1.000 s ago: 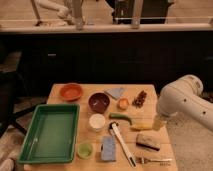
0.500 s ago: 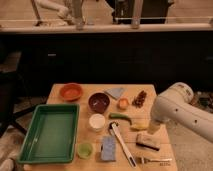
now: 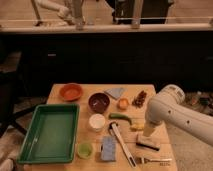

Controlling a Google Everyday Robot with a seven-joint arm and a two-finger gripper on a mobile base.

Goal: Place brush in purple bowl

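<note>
The arm (image 3: 170, 107) has swung lower, its tool (image 3: 149, 133) seemingly over the block (image 3: 148, 144), brush (image 3: 121, 145) untouched; grip unclear.

End effector (image 3: 148, 133) by block (image 3: 148, 143), right of brush (image 3: 121, 144); brush before purple bowl (image 3: 98, 102).

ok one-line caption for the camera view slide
Gripper high over the brown block; brush lies on the table, not yet in the purple bowl.

Looked like a robot test lab, a small wooden table (image 3: 87, 91) stood before a dark counter front (image 3: 100, 55), a green tray (image 3: 50, 131) lay on the table's left, the gripper (image 3: 148, 133) hung over its right edge.
</note>
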